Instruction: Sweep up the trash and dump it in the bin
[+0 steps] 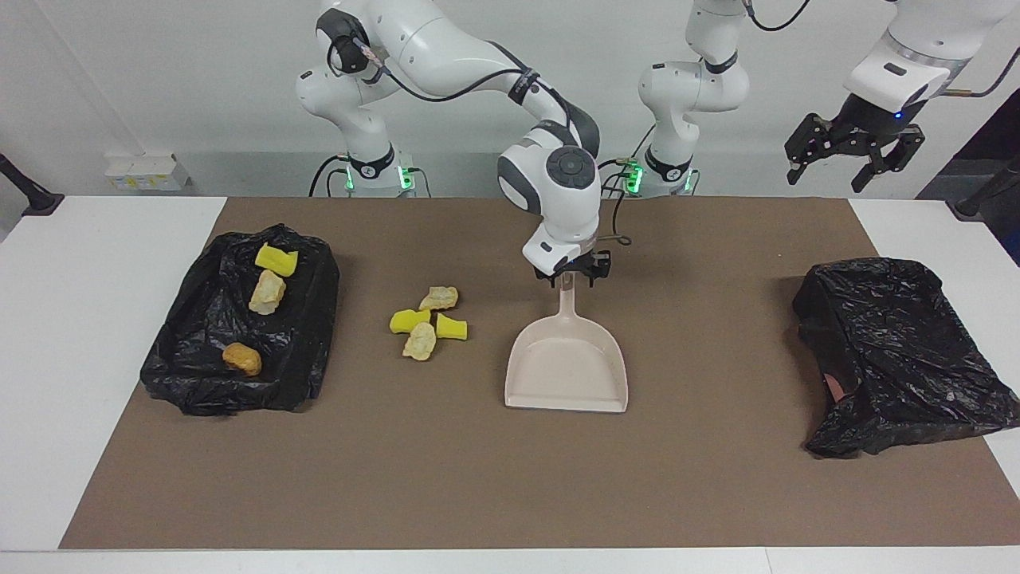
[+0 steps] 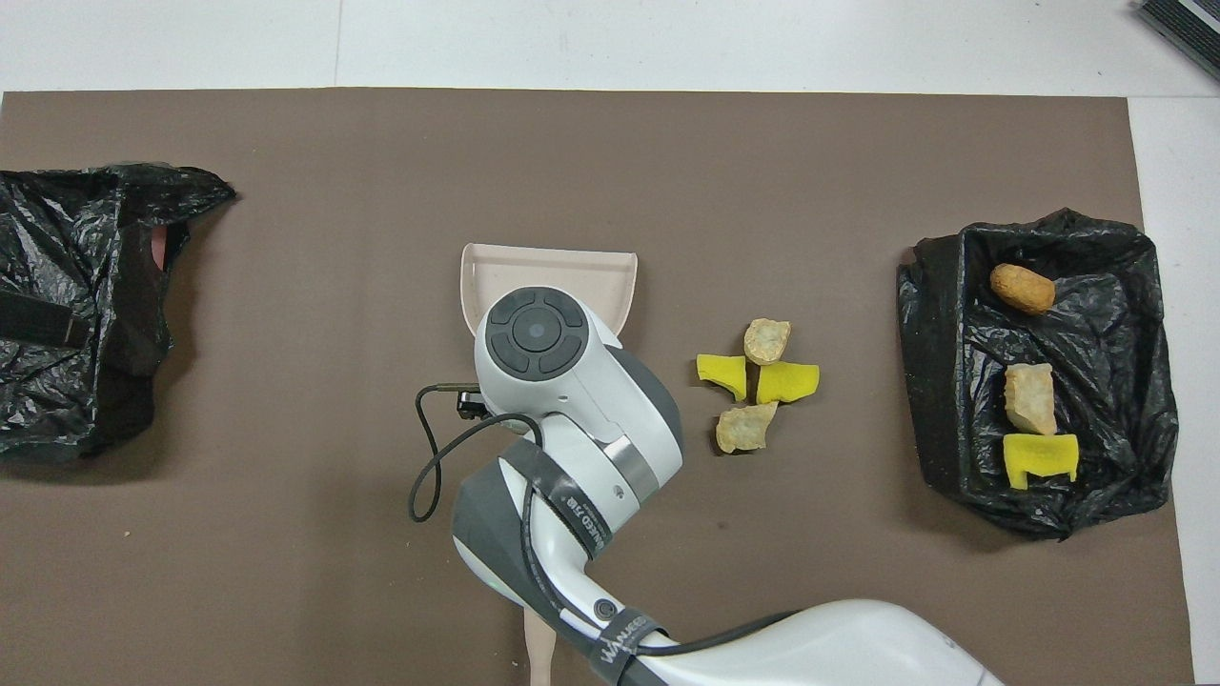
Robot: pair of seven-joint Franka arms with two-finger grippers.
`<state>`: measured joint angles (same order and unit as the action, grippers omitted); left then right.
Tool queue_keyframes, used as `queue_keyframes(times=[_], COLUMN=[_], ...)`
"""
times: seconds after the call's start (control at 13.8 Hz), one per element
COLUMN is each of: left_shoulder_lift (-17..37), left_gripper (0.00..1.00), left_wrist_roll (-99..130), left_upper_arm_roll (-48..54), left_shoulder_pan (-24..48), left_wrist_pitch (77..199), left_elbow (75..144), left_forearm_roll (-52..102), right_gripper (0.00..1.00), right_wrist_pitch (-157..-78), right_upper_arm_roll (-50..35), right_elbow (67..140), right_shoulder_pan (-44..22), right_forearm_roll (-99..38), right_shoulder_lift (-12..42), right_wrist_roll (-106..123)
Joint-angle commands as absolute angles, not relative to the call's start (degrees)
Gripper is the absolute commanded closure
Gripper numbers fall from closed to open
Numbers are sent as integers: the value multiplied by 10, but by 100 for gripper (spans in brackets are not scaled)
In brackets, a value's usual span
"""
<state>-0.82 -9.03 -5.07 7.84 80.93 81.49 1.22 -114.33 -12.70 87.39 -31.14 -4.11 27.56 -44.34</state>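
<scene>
Four trash chunks (image 1: 428, 320), yellow sponge pieces and pale lumps, lie clustered on the brown mat; they also show in the overhead view (image 2: 756, 383). Three more, a yellow piece (image 1: 276, 259), a pale lump (image 1: 267, 292) and an orange-brown lump (image 1: 241, 359), lie in the black-bag-lined bin (image 1: 315, 319) at the right arm's end. The beige dustpan (image 1: 567, 363) lies flat on the mat beside the cluster, toward the left arm's end. My right gripper (image 1: 572, 277) is opening above its handle. My left gripper (image 1: 857, 155) waits open and empty, raised above the left arm's end of the table.
A second crumpled black bag (image 1: 892, 359) lies at the left arm's end of the mat. A beige handle end (image 2: 538, 653) shows under the right arm at the robots' edge. A cable loop (image 2: 424, 467) hangs beside the right wrist.
</scene>
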Motion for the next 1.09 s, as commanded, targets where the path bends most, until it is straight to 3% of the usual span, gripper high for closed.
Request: queue_keyframes(times=[0.0, 0.29, 0.65, 1.02], left_shoulder_lift=[-13, -8, -8, 6], left_gripper=[0, 0, 0, 0], left_wrist_roll=[-86, -79, 20, 124], left_upper_arm_roll=[-41, 16, 106, 213], left_shoulder_pan=[77, 76, 69, 65], left_wrist_pitch=[824, 876, 1010, 1143], left_elbow=[831, 887, 1000, 1107], left_forearm_roll=[1, 1, 2, 2], right_gripper=[0, 0, 0, 0], right_wrist_pitch=[-1141, -1133, -1172, -1313], right_upper_arm_roll=[-141, -175, -185, -185], right_elbow=[950, 1077, 1240, 1361], right_shoulder_pan=[-309, -313, -385, -467], right_forearm_roll=[-63, -83, -190, -215], right_shoulder_lift=[202, 93, -20, -27], right_wrist_roll=[-431, -437, -463, -514])
